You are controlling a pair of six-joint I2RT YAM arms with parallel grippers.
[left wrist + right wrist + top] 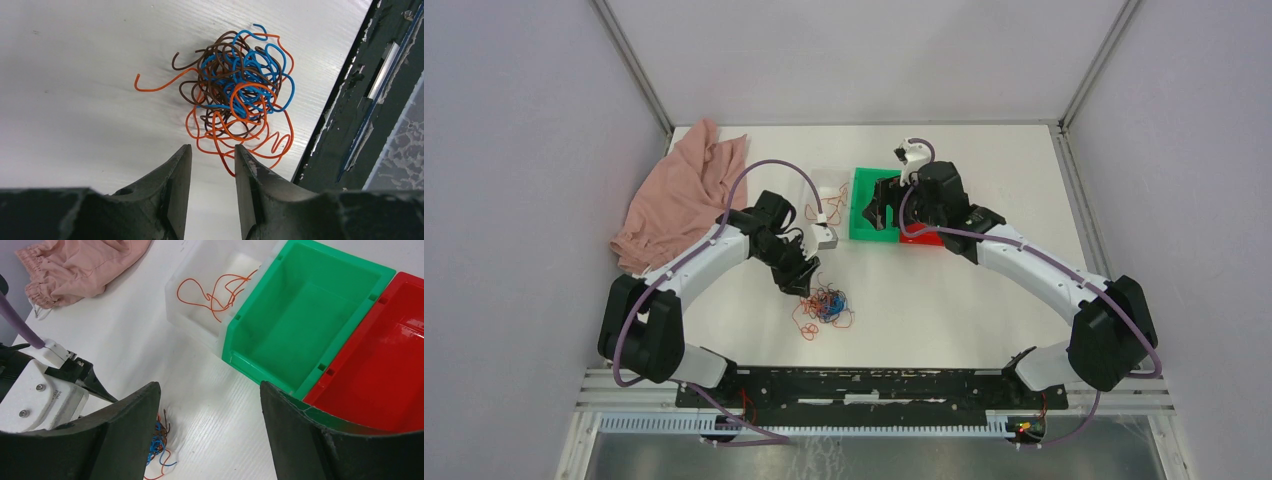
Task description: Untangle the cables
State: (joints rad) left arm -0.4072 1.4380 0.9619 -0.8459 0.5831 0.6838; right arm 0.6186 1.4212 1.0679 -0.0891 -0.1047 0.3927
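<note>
The cables (825,307) lie as one tangled ball of orange, blue and dark brown wires on the white table, near the front middle. The ball lies in the middle of the left wrist view (235,85) and shows partly behind a finger in the right wrist view (157,447). My left gripper (798,283) is open and empty, just behind and left of the ball, an orange loop reaching in between its fingertips. My right gripper (882,215) is open and empty, up over the bins. One orange wire (215,290) lies apart in the clear bin (192,287).
A green bin (870,205) and a red bin (921,238) stand side by side behind the tangle, with the clear bin (829,190) to their left. A pink cloth (682,190) lies at the back left. The black front rail (874,385) runs close to the tangle.
</note>
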